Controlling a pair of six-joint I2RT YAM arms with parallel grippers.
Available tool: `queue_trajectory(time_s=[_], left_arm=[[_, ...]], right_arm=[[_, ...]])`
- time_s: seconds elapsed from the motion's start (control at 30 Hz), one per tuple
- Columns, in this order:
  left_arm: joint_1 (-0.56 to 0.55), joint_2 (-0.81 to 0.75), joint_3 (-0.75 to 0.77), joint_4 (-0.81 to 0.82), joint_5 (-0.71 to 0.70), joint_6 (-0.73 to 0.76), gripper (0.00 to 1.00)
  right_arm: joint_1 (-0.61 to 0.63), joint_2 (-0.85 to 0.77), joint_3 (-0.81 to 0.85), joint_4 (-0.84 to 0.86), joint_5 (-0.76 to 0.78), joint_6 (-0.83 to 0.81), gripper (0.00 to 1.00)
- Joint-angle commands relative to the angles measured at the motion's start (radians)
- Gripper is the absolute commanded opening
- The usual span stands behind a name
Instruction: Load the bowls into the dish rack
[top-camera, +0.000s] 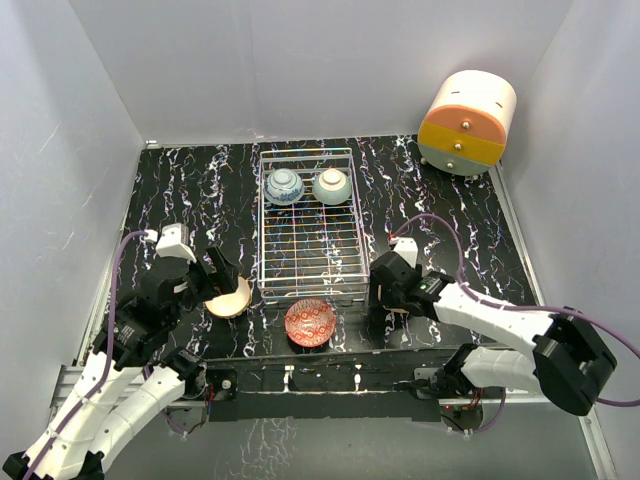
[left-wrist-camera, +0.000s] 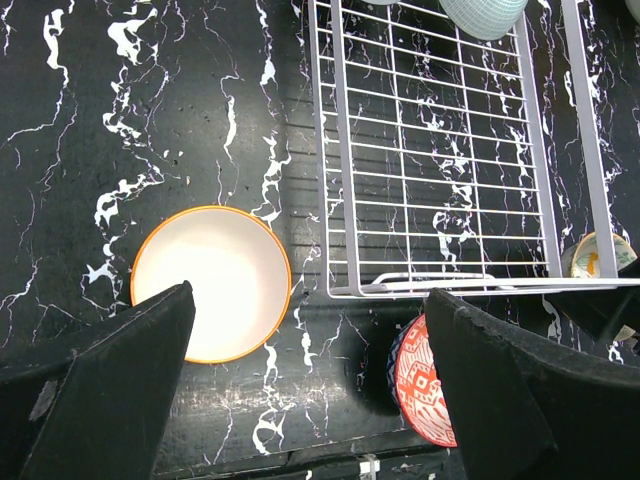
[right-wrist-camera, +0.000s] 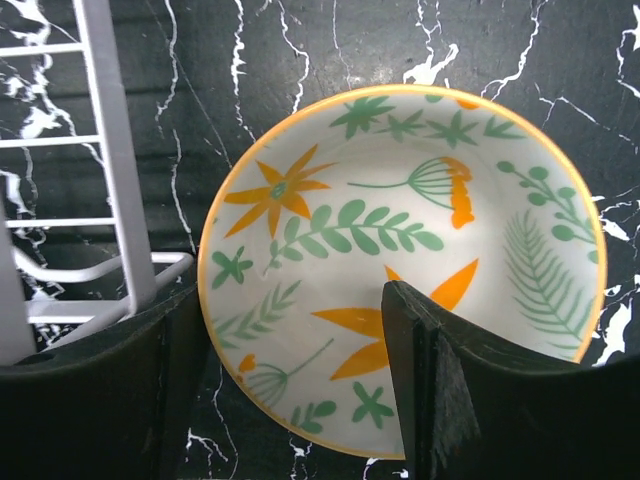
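Between the right fingers (right-wrist-camera: 460, 400), spread wide and pinching nothing: the near rim of the leafy bowl (right-wrist-camera: 400, 200), upright on the bench (right-wrist-camera: 330, 60). One finger hangs over the painted inside, the other just outside the rim. Close beside that outer finger is the corner wire of the dish rack (right-wrist-camera: 108, 150). Risks, as judged: on closing, the outer finger could snag the wire instead of seating on the bowl wall. A grip on a glazed rim alone may let the bowl pivot or slip on the lift, and it must also clear the rack's raised side. Left fingers (left-wrist-camera: 110, 390) likewise spread, holding nothing. Cream bowl (left-wrist-camera: 215, 280) lies partly under one fingertip, red patterned bowl (left-wrist-camera: 425, 390) just beside the other, rack beyond both tips. A descent there could nudge the red one. Well beyond both sets of fingers, at the rack's far end: blue-white bowl (top-camera: 284, 186) and mint bowl (top-camera: 332, 186), side by side, already loaded.
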Motion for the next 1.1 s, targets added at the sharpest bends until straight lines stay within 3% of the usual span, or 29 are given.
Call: queue_trajectory(time_s=[0.0,0.1,0.37,0.8,0.9,1.07], left_arm=[[-0.002,-0.007,0.041,-0.018,-0.004,-0.003,0.97],[-0.002,-0.012,0.041,-0.02,-0.003,-0.004,0.97],[-0.001,-0.002,0.041,-0.018,0.001,-0.002,0.97],[-0.002,-0.025,0.035,-0.022,0.005,-0.012,0.97],[-0.002,-0.029,0.033,-0.022,0.004,-0.014,0.97],[-0.001,-0.035,0.032,-0.023,0.005,-0.016,0.97]], right_arm=[[-0.001,0.038,0.006,0.031,0.048,0.057,0.66],[-0.002,0.03,0.005,0.026,0.085,0.09,0.58],[-0.033,0.013,0.058,0.032,0.145,0.069,0.56],[-0.109,0.064,0.044,0.046,0.112,0.043,0.54],[-0.128,0.075,0.047,0.05,0.109,0.036,0.45],[-0.163,0.101,0.057,0.065,0.091,0.014,0.45]])
